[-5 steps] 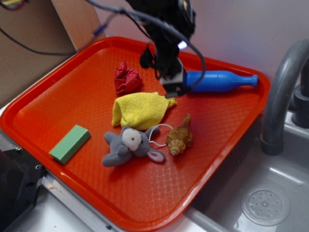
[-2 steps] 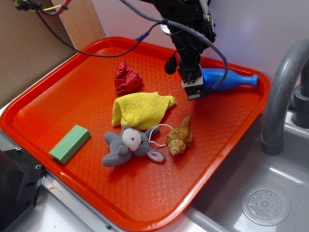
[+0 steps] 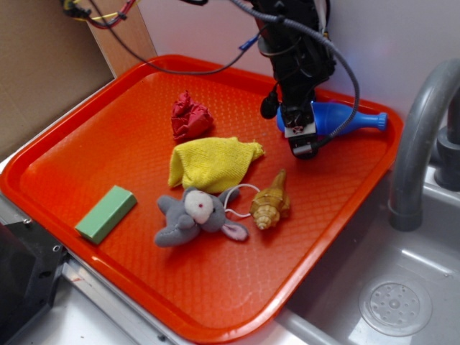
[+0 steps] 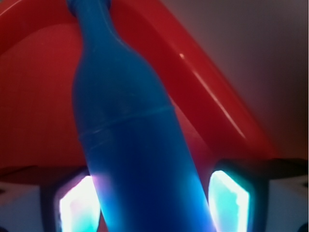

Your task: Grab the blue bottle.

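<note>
The blue bottle (image 3: 346, 121) lies on its side at the back right of the orange tray (image 3: 108, 144), with its neck pointing right toward the rim. My gripper (image 3: 297, 134) is lowered over the bottle's thick end, one finger on each side. In the wrist view the bottle (image 4: 130, 140) fills the middle, with its neck pointing away. It runs between the two lit fingers of my gripper (image 4: 152, 203). The left finger (image 4: 77, 205) is against the body. A thin strip of tray shows between the bottle and the right finger (image 4: 229, 200). The jaws stand open around the bottle.
A yellow cloth (image 3: 212, 162), a red crumpled cloth (image 3: 190, 118), a grey plush mouse (image 3: 194, 215), a brown shell (image 3: 271, 205) and a green block (image 3: 106, 213) also lie on the tray. A grey faucet (image 3: 417, 144) and sink (image 3: 402, 287) are on the right. Cardboard (image 3: 43, 72) stands at the left.
My gripper has moved right and down, from beside the bottle's base to straddling its body. The bottle and the other things have not moved.
</note>
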`<state>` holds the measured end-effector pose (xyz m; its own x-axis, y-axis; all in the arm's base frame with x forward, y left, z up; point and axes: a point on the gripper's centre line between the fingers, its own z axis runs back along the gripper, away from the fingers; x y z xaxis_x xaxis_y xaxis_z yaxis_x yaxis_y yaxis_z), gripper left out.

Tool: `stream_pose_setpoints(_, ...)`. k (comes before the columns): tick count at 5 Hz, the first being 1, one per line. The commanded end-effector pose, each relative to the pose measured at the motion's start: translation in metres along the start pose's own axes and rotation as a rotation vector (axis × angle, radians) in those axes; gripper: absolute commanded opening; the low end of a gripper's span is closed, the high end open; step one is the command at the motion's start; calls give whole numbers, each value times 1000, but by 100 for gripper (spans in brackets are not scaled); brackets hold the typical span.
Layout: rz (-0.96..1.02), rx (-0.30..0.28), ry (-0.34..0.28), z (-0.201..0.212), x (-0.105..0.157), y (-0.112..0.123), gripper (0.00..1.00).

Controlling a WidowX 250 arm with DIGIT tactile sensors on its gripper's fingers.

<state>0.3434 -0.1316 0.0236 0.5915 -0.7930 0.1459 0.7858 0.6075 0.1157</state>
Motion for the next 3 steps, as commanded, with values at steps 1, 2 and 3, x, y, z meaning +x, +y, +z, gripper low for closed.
stream_pose_setpoints(1, 16, 51, 40, 22, -2, -23, 0)
stream_pose_setpoints(2, 211, 136, 112, 76, -22, -29, 0)
stream_pose_setpoints(3, 401, 93, 159, 133, -51, -34, 0)
